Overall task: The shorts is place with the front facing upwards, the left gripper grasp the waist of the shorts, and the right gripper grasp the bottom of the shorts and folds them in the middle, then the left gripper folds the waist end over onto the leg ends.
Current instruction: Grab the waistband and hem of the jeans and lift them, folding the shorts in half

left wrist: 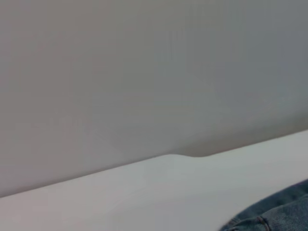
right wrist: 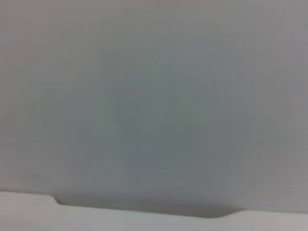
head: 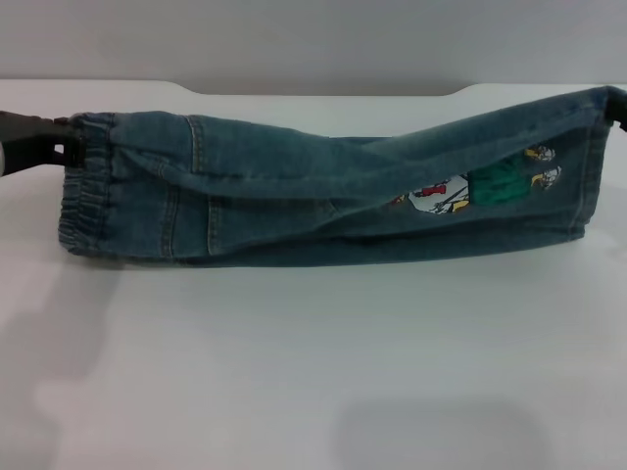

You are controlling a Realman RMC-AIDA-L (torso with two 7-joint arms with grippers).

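The denim shorts [head: 294, 196] hang stretched sideways above the white table, doubled lengthwise, with a colourful cartoon patch [head: 470, 188] showing near the right end. At the far left my left gripper [head: 44, 142] is shut on the upper corner of the puckered waist [head: 83, 191]. At the top right corner, only the black tip of my right gripper [head: 617, 102] shows, shut on the bottom of the shorts [head: 591, 162], which is raised higher than the waist end. A bit of denim [left wrist: 276, 211] shows in the left wrist view. The right wrist view shows no shorts.
The white table [head: 294, 372] spreads below the shorts, with their shadow on it. Its far edge has a shallow notch [head: 323, 91] against a plain grey wall [head: 313, 39].
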